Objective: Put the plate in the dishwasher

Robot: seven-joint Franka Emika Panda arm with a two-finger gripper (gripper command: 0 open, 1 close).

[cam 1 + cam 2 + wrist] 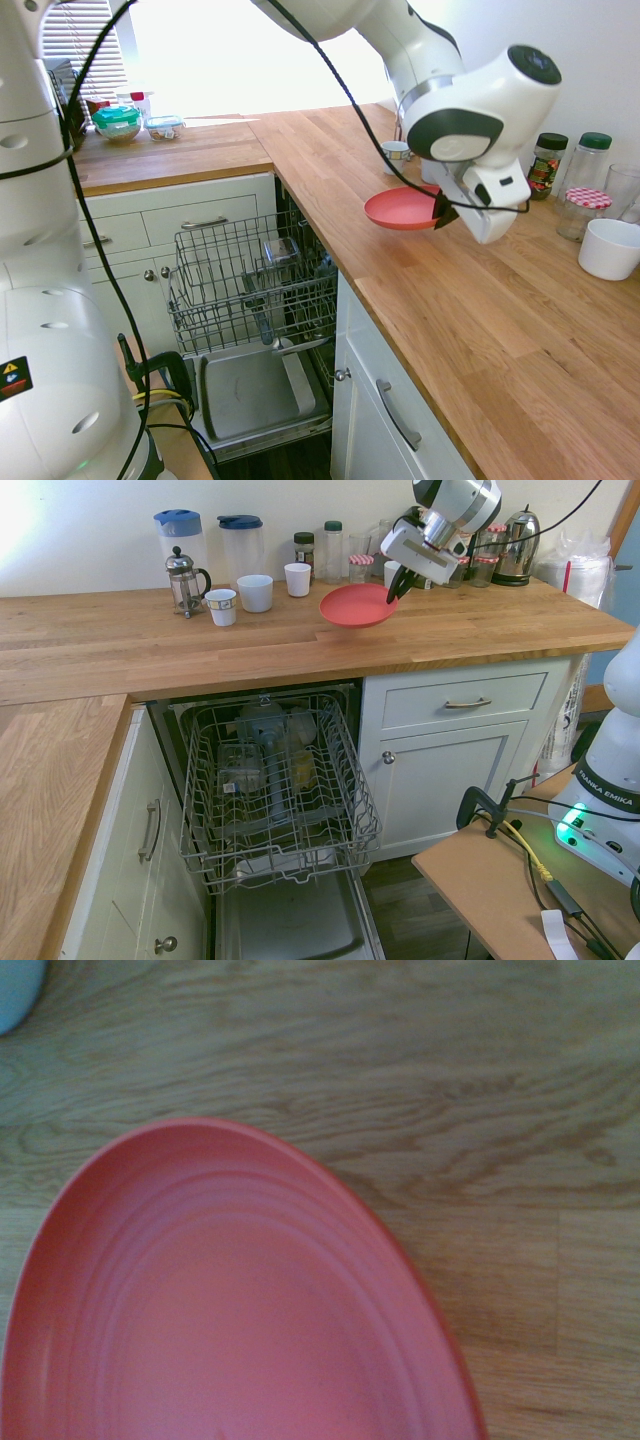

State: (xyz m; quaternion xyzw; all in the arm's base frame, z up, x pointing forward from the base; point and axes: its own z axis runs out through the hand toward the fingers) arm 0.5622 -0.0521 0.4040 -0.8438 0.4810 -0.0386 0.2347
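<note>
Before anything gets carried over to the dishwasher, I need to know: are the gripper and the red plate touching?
Touching: the second exterior view shows the gripper at the red plate's rim.

A light wooden countertop (470, 630) turns a corner, with kitchenware along its wall side.
Two blue-lidded pitchers (241, 542) stand behind a French press (186, 584), a patterned cup (221, 607) and a wider white cup (255, 594); a white mug (298, 579) stands beside them. Next come a dark-lidded jar (304, 552), a green-lidded bottle (332, 555) and a jar with a red checked lid (360, 569); a steel kettle (517, 548) is well apart. A green-lidded bowl (118, 123) sits beside a low container (164, 127). The coral-red plate (358, 605) is lifted off the wood.
</note>
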